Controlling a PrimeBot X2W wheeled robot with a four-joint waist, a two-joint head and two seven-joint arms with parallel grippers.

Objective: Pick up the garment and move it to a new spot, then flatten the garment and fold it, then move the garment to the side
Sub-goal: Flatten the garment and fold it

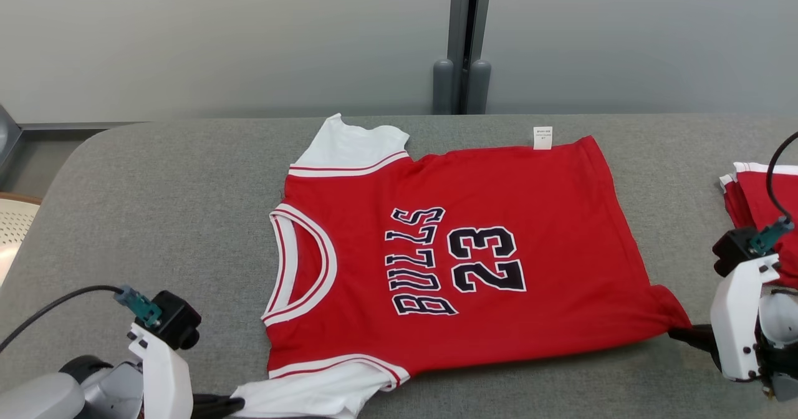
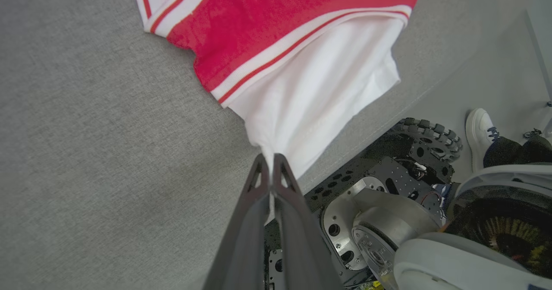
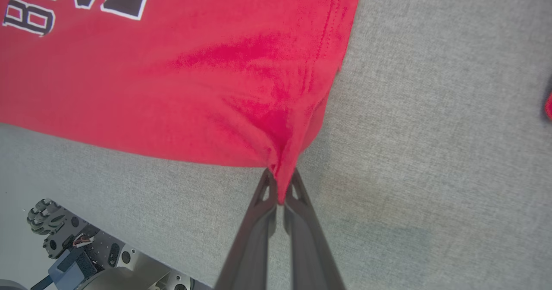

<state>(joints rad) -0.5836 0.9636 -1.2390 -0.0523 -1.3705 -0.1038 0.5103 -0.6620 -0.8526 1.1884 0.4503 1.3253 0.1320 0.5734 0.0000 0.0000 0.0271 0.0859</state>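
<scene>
The garment (image 1: 474,244) is a red jersey with white sleeves and "BULLS 23" in black, lying spread flat on the grey table, collar toward the left. My left gripper (image 1: 234,404) is shut on the near white sleeve (image 2: 310,96) at the table's front edge; in the left wrist view the gripper (image 2: 271,160) pinches the sleeve's corner. My right gripper (image 1: 676,333) is shut on the red hem corner (image 3: 280,169) at the front right; in the right wrist view the gripper (image 3: 280,182) holds bunched red cloth.
A second folded red and white garment (image 1: 757,201) lies at the table's right edge. The grey table (image 1: 156,207) has bare room left of the jersey. Below the front edge are the robot's base and wheel (image 2: 427,139) and a person's white shoe (image 2: 478,130).
</scene>
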